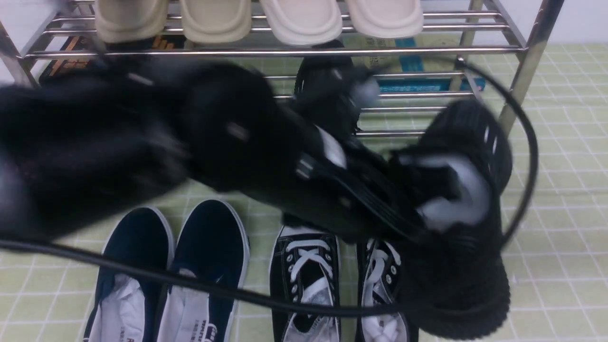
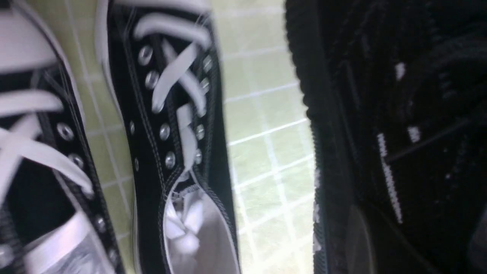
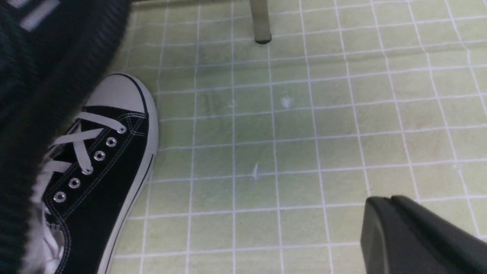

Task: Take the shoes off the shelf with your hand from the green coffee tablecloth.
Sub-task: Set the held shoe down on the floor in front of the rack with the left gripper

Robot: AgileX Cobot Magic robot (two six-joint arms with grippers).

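Left hand [image 1: 375, 194] clamped on 1 black knit shoe [image 1: 456, 285] above the green tablecloth [image 1: 560, 190].
A second dark shoe [image 1: 327, 90] sits on the shelf's [image 1: 285, 51] lower tier, 4 beige shoes [image 1: 216, 21] on top; right hand [image 3: 399, 228] closed.

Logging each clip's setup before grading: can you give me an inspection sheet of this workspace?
Surface: green checked tablecloth, flat, faint marks.
Job's things: black knit shoe off the shelf, held up at the left arm's end; its mate, blurred, on the lower tier.
Clutter: navy slip-ons and canvas sneakers on the cloth; cream shoes on the top tier.
Grippers: left gripper lost in blur, apparently shut on the knit shoe; right gripper shut, empty.
Cables: black cable across the foreground; it loops right.
Surroundings: white wall; printed boxes behind the shelf.
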